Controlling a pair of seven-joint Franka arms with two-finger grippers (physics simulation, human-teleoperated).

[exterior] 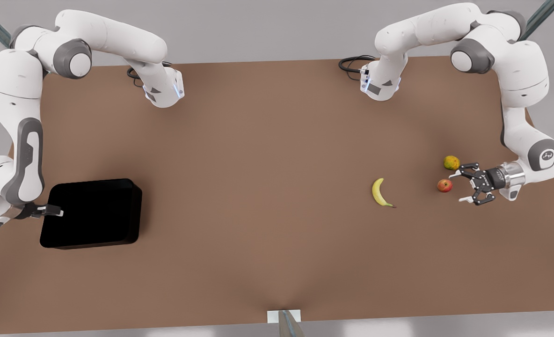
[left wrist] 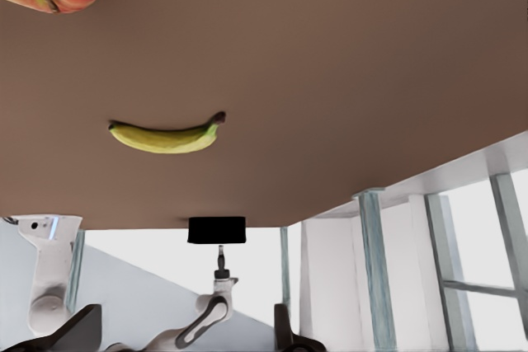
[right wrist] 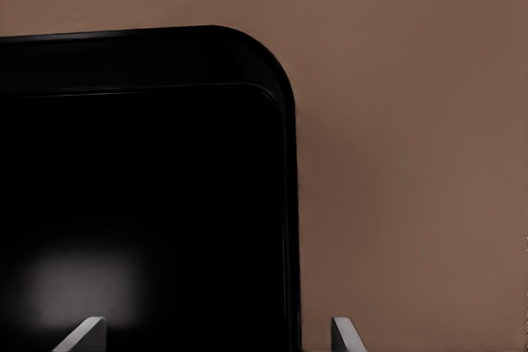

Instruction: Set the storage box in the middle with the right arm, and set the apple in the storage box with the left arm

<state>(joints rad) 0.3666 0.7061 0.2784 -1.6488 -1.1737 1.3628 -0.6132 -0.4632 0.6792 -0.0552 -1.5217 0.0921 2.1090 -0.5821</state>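
The front view is taking in the whole brown counter [exterior: 258,164]: the storage box [exterior: 92,213] — plain black, low-walled, round-cornered — is sitting toward that view's left, with the right end effector [exterior: 54,212] at its outer wall, fingers spread astride the rim. The right wrist view is showing those fingertips [right wrist: 82,334] either side of the wall. Toward the front view's right, the left end effector [exterior: 462,187] is hanging released just beside the apple [exterior: 444,185] — red, yellowish patch. A banana [exterior: 381,192] is lying near; a yellow-green fruit [exterior: 451,162] is sitting beside the apple.
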